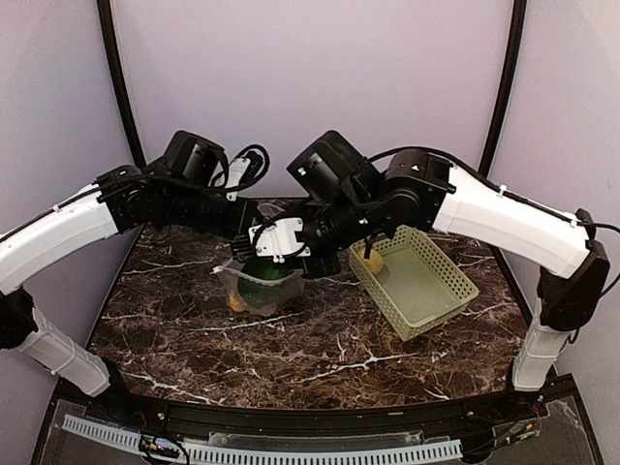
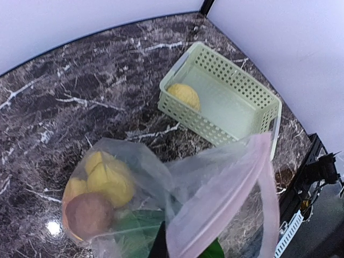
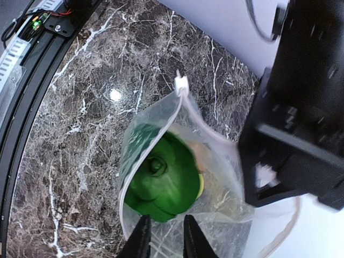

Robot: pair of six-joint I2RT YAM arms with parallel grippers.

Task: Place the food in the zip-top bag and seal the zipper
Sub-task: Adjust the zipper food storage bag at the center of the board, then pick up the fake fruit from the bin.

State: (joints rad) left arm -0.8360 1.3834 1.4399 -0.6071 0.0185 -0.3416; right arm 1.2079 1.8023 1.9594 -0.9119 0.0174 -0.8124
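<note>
We count one bag (image 2: pixel 156 172) holding one green pepper (image 3: pixel 161 180), two lemons (image 2: pixel 110 183) and one potato (image 2: pixel 88 215). A third lemon (image 2: pixel 184 97) sits in one basket (image 2: pixel 226 62). Left tool (image 1: pixel 244 244) pinches the bag; right tool (image 3: pixel 164 239) stands slightly parted.

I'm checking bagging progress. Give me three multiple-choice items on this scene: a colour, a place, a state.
1. What colour is the piece uppermost in the clear dotted zip-top plastic bag? A) orange B) green C) purple
2. Where is the round yellow plastic lemon not yet bagged? A) in the light-green lattice plastic basket B) under the bag C) atop the bag
3. The bag's mouth is: A) sealed B) folded flat C) open
1 B, the green pepper fills the mouth; 2 A, it lies in the basket; 3 C, its rims stand apart.
</note>
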